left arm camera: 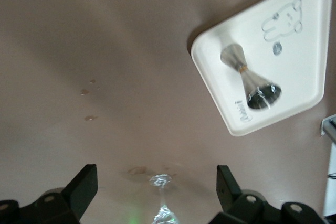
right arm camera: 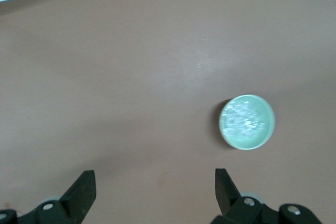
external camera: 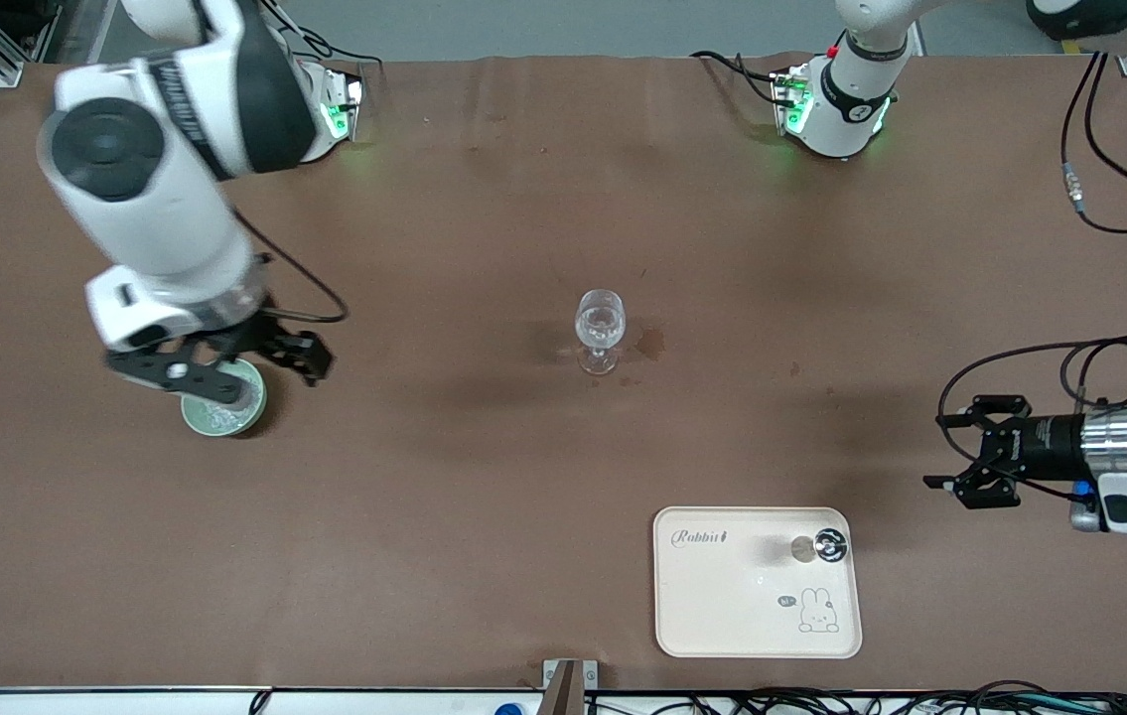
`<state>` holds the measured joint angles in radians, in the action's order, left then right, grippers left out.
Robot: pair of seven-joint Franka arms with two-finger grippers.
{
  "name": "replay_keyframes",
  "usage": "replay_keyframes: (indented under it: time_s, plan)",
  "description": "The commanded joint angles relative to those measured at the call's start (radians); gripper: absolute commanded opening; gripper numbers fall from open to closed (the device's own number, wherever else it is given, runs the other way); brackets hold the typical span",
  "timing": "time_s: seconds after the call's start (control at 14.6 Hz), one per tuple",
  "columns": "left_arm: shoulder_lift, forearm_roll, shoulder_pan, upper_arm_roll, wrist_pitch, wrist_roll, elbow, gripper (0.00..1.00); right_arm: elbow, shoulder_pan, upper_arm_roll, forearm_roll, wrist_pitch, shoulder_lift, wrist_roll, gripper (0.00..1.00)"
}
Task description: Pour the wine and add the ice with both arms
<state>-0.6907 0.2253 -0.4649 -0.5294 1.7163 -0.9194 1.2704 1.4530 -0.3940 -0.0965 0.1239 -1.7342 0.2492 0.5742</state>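
Ice (right arm camera: 247, 121) lying in green bowl (external camera: 223, 409); right gripper (external camera: 225, 367), fingers apart, being moved high above table; left gripper (external camera: 960, 452), fingers spread, being moved near tray (external camera: 712, 616); wine glass (external camera: 600, 328) standing mid-table.

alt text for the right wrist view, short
Looking down past the right gripper, its fingers spread open, a pale green bowl of ice sits on the brown table. Nothing is held.
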Motion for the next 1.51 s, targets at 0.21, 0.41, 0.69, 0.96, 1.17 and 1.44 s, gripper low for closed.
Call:
replay_keyframes:
  time_s: [0.21,0.41,0.69,0.96,1.17,1.44]
  plan:
    - [0.220,-0.361,0.005,-0.187,-0.119,0.111,0.047,1.00,0.245,0.204,0.027,-0.018,-0.011,-0.229,-0.285,0.99]
    - [0.284,-0.480,0.000,-0.273,-0.159,0.181,0.047,1.00,0.303,0.262,0.026,-0.020,-0.007,-0.295,-0.382,0.99]
    - [0.410,-0.485,-0.004,-0.278,-0.197,0.377,0.052,1.00,0.339,0.331,0.024,-0.021,0.036,-0.353,-0.543,0.99]
    - [0.519,-0.472,0.072,-0.195,-0.256,0.541,0.072,1.00,0.314,0.359,-0.015,-0.087,0.099,-0.376,-0.669,1.00]
    - [0.620,-0.359,0.244,0.065,-0.268,0.663,0.119,1.00,0.244,0.360,-0.034,-0.105,0.179,-0.370,-0.711,1.00]
    - [0.721,-0.282,0.399,0.291,-0.248,0.761,0.220,1.00,0.155,0.351,-0.029,-0.102,0.226,-0.366,-0.709,1.00]
